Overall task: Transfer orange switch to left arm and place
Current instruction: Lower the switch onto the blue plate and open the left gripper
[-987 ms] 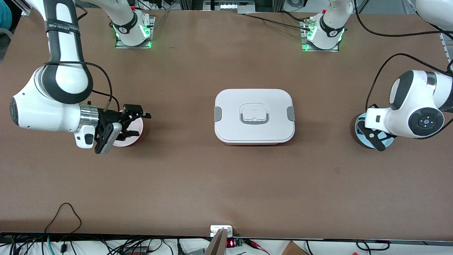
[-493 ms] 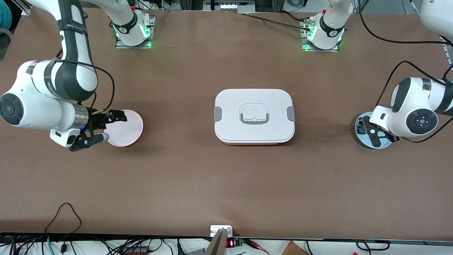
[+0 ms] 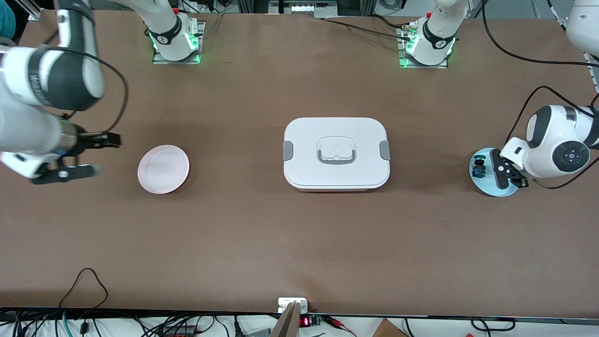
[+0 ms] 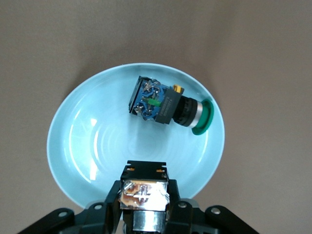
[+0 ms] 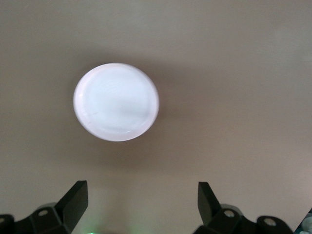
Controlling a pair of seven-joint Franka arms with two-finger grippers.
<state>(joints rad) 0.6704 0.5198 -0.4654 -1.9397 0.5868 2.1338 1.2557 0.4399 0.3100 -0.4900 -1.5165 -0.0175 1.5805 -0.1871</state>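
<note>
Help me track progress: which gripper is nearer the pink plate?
Right. The right gripper hangs open beside the pink plate, toward the right arm's end; the left gripper grips the orange switch over the blue plate.

You can't see the orange cap of the small black-bodied switch (image 4: 144, 191): only its black body and yellowish metal end show in the left wrist view, the rest tucked into the left arm's black two-finger gripper (image 4: 145, 204), itself cut by the frame edge. In the front view the left gripper (image 3: 504, 171) covers part of the pale blue round plate (image 3: 482, 185), and the switch is hidden. The right arm's black gripper (image 3: 79, 157) looks motion-blurred there; its white arm runs off the frame.
</note>
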